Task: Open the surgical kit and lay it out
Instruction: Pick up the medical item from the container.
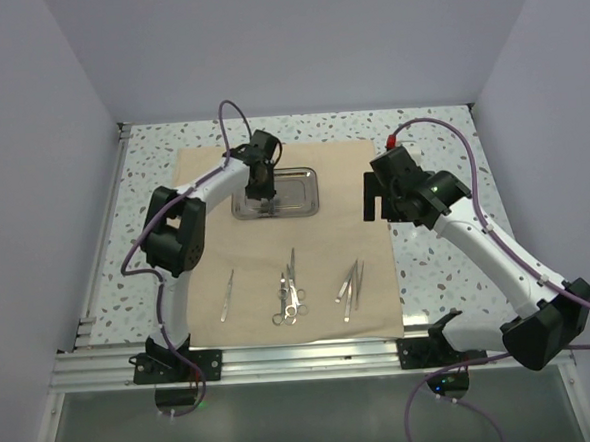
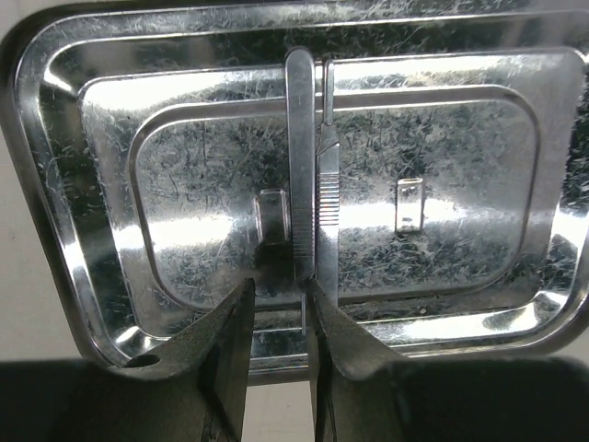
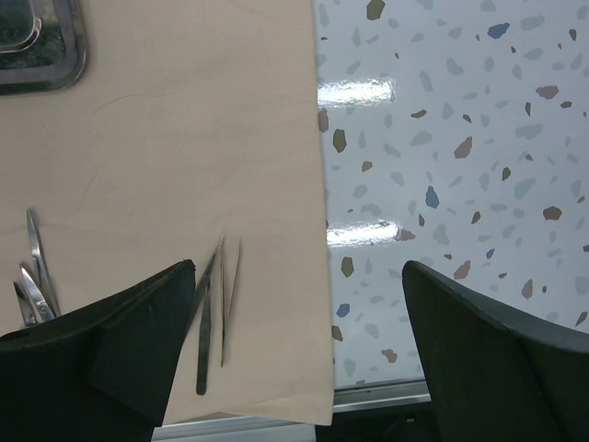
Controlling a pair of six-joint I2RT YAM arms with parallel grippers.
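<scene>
The tan cloth [image 1: 322,249] lies spread flat. The steel tray [image 1: 298,193] sits on its far part. In the left wrist view two thin flat silver instruments [image 2: 300,166] lie side by side in the tray [image 2: 460,184]. My left gripper [image 1: 262,195] hangs over the tray's left part. Its jaws [image 2: 279,290] stand a small gap apart, astride the near end of the left instrument. My right gripper [image 1: 374,198] is wide open and empty above the cloth's right edge [image 3: 317,276]. Ring-handled scissors [image 1: 290,296], tweezers [image 1: 351,283] and a single thin instrument [image 1: 227,293] lie on the near cloth.
The speckled tabletop [image 1: 441,152] surrounds the cloth. A metal rail [image 1: 303,356] runs along the near edge. White walls close in the left, back and right. The tweezers [image 3: 212,313] and a corner of the tray [image 3: 37,55] show in the right wrist view.
</scene>
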